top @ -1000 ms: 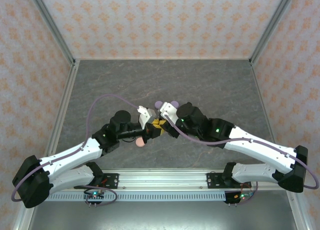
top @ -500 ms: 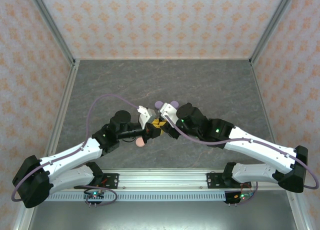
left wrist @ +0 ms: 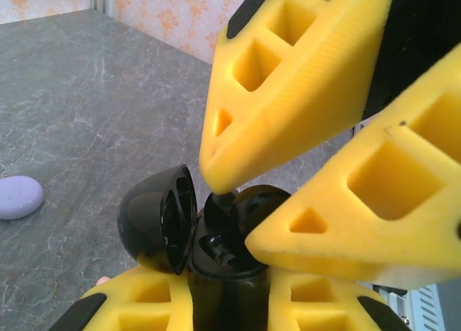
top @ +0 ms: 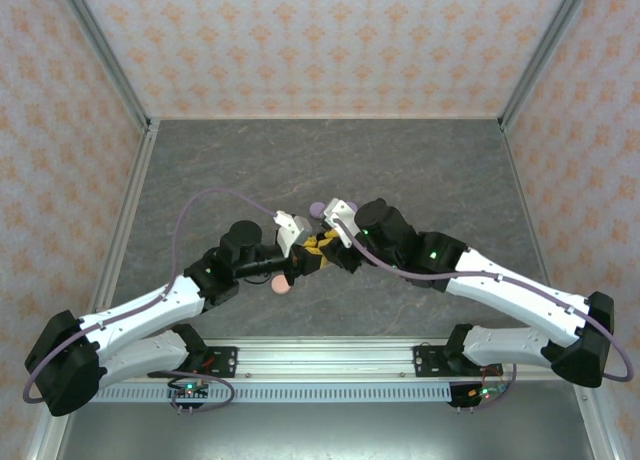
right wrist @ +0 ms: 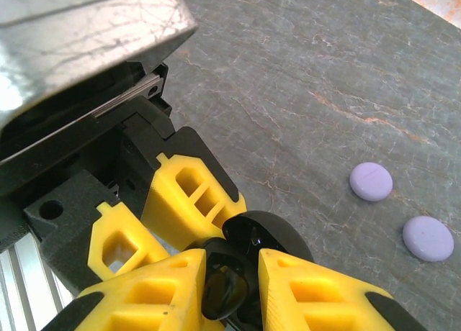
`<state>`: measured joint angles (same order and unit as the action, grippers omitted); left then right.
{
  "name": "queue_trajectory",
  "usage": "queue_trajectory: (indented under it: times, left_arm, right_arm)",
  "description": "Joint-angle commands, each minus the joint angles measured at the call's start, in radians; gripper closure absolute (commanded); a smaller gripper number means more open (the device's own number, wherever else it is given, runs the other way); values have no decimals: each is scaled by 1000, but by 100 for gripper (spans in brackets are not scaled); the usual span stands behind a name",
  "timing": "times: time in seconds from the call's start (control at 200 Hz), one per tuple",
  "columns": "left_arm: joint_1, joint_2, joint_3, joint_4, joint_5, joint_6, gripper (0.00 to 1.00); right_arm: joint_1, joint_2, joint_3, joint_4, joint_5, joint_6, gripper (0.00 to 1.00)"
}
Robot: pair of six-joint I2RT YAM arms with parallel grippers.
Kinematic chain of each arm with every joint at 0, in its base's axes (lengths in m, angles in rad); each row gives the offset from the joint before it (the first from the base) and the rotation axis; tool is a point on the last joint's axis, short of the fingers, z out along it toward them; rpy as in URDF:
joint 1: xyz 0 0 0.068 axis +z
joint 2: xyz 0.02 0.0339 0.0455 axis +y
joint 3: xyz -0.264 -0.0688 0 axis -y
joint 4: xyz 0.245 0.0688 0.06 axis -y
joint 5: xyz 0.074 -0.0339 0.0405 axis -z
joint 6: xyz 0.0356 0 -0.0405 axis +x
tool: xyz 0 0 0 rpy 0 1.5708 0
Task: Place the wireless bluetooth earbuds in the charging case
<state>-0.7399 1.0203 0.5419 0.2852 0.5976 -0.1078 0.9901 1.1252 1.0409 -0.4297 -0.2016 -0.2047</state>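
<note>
Status | left gripper (left wrist: 227, 296) clamping open black charging case (left wrist: 155, 219) | right gripper (right wrist: 229, 273) pinching black earbud (right wrist: 222, 291)

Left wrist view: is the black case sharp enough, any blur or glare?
Left wrist view: open black case sharp, mild sheen; right gripper's fingers slightly soft; black earbud barely separates from it. Right wrist view: grey surface top-left blurred, glaring.

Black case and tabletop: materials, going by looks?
Black case: likely moulded plastic, glossy; highlights on its domed open lid. Tabletop: grey, stone-veined, matte; could be real stone or a printed laminate, can't tell.
</note>
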Motion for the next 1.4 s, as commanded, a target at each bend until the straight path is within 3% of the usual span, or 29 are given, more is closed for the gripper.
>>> queue_trajectory:
  times: [0.0, 0.876, 1.006, 1.396]
  left_arm:
    - [-10, -23, 21, 58, 41, 2, 100]
    - [-10, -14, 22, 63, 39, 5, 100]
    - [-10, -15, 23, 59, 39, 7, 100]
    - [-22, -51, -8, 119, -33, 29, 100]
  right_arm:
    - [-29, 17, 31, -20, 5, 29, 75]
    - [-55, 52, 69, -38, -59, 59, 74]
    - [-56, 46, 77, -35, -55, 69, 67]
    - [-83, -46, 162, -146, 63, 175, 31]
